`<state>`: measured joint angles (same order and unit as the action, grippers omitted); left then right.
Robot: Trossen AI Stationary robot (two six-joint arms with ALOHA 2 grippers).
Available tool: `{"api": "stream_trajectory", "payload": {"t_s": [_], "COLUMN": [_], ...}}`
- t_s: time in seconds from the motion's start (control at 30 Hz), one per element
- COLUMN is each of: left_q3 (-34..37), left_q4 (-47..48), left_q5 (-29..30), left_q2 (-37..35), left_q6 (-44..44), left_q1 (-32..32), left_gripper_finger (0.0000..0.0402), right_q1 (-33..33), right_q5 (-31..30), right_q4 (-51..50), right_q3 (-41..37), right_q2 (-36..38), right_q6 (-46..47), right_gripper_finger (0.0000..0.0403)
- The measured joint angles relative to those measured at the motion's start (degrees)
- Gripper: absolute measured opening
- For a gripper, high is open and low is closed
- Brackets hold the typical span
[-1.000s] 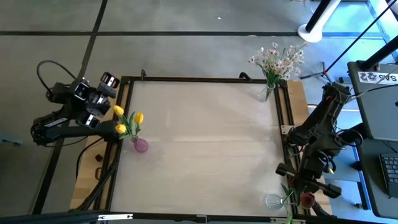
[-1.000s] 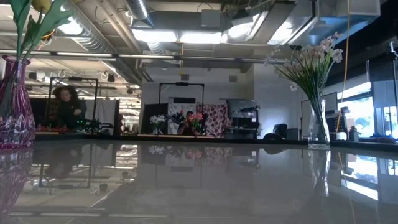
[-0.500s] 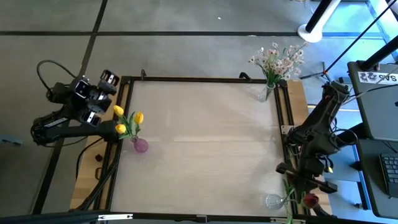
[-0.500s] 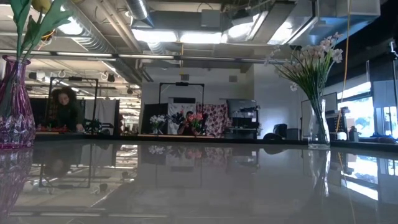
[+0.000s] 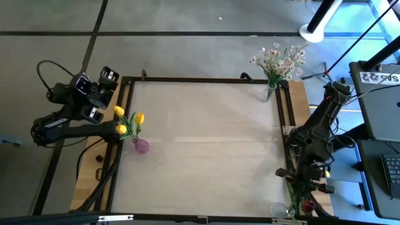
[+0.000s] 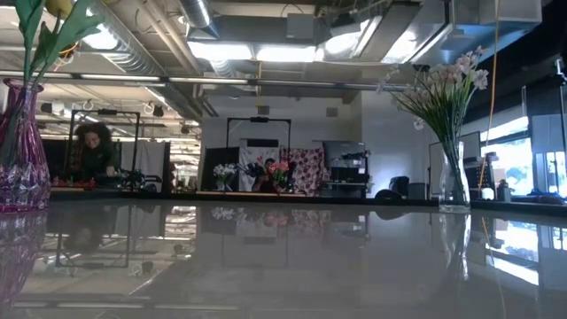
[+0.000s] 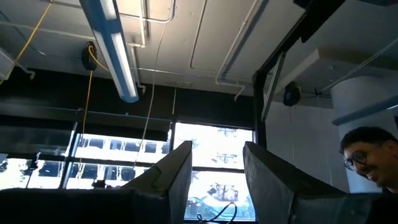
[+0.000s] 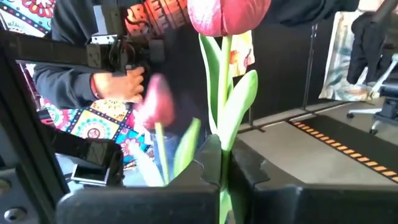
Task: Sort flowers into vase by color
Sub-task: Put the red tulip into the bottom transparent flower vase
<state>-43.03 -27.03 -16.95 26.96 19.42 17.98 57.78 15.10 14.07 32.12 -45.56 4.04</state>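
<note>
- Crowding the table's 5 o'clock corner in the high view, the right gripper [image 5: 304, 201] sits over a clear vase [image 5: 277, 210] that lies just above the frame's lower edge; its round glass shows.
- Its wrist view gives the grip plainly — the dark fingers [image 8: 249, 171] are pressed together on the green stem of a dark red tulip [image 8: 227, 15], whose bloom stands upright above them and is cropped at the top.
- A second red tulip [image 8: 158, 102] beside it is blurred; whether it sits in the vase cannot be told.
- Behind the tulips a person's hand [image 8: 118, 81] shows beyond the table.
- At 9 o'clock, off the table's left edge, the left gripper [image 5: 102, 95] points away from the work; its wrist view shows the two pale-edged fingers [image 7: 177, 174] parted, with nothing between them but ceiling and windows.
- Yellow tulips [image 5: 127, 120] stand in a purple vase [image 5: 142, 146] just inside that left edge, near the left arm.
- White-pink sprays [image 5: 279, 61] fill a clear vase [image 5: 267, 94] at the 1 o'clock corner — well apart from both arms.
- Between the three vases the tabletop [image 5: 206, 144] lies bare, open across its whole middle.
- From table height only the purple vase [image 6: 21, 151] and the spray vase [image 6: 454, 182] show; neither gripper is in that view.
</note>
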Motion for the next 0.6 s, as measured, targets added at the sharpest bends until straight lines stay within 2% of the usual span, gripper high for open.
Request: {"api": "stream_trajectory", "payload": {"t_s": [0.27, 0.43, 0.6], "left_q3": [0.0, 0.0, 0.0], "left_q4": [0.0, -0.02, -0.02], "left_q5": [0.05, 0.05, 0.0], "left_q2": [0.02, 0.01, 0.01], "left_q6": [0.02, 0.01, 0.02], "left_q1": [-0.02, -0.02, -0.02], "left_gripper_finger": [0.014, 0.014, 0.014], "right_q1": [-0.04, -0.04, -0.03], "right_q5": [1.24, 3.13, 3.68], "right_q4": [-0.64, -3.55, -6.78], "right_q3": [0.86, 0.9, 0.9], "right_q2": [0.11, 0.09, 0.07], "right_q6": [-2.16, 9.5, 12.62], "right_gripper_finger": [0.0007, 0.0025, 0.0054]}}
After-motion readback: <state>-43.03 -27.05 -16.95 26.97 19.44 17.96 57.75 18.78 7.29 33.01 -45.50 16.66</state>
